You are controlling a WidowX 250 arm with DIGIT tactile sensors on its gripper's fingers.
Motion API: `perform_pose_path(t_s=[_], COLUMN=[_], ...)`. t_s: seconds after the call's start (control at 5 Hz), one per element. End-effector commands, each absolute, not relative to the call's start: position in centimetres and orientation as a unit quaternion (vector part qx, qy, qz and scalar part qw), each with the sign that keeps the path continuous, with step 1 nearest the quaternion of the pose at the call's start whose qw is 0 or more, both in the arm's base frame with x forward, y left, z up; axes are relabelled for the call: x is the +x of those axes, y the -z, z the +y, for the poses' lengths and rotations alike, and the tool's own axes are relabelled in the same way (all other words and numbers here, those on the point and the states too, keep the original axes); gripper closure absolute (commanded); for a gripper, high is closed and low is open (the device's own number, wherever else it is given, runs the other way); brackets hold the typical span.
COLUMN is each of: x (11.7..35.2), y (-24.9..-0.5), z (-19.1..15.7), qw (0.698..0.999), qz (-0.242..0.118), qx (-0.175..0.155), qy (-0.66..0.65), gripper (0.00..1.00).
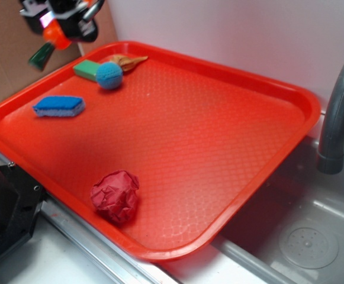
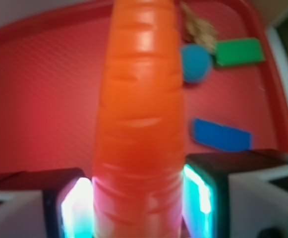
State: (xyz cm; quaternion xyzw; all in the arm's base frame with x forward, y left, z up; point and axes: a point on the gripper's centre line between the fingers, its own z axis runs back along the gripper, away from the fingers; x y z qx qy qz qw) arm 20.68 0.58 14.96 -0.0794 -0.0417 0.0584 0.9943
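Gripper: we see the gripper (image 1: 61,25) up at the tray's far left corner, well above the surface.
Jaws: closed in on the toy carrot (image 2: 141,114); in the wrist view both pads (image 2: 199,196) press its flanks, with no gap showing on either side.
Carrot position: it hangs tilted in the exterior view, green top lowest and out past the tray rim, touching nothing but the gripper.
Done so far: by our reading the grasp is made and the carrot is lifted clear of the red tray (image 1: 207,136).
Left to do: the carrot is not set down anywhere yet.
Nearby on the tray: a green block (image 1: 86,70), a blue ball (image 1: 109,75) touching it, and a tan piece (image 1: 129,60) just behind them. A blue sponge (image 1: 58,106) lies nearer us, and a crumpled red ball (image 1: 115,196) sits well apart by the front edge.
Beside the tray: a sink basin (image 1: 314,236) and a grey faucet (image 1: 337,112).
Hidden: the frame's top edge cuts off the arm and most of the gripper body.
Hard to make out: the wrist view is blurred, and the carrot fills its middle and hides the tray behind it. We cannot tell what the tan piece is.
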Motion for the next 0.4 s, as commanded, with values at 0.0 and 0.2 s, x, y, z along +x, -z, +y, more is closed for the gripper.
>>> perform_pose_path(t_s=[0.0, 0.2], x=[20.48, 20.66], y=[-16.52, -16.57], z=[-0.73, -1.06], qw=[0.995, 0.996], qz=[-0.033, -0.021], qx=[-0.07, -0.061], qy=[-0.065, -0.061], gripper=[1.0, 1.0])
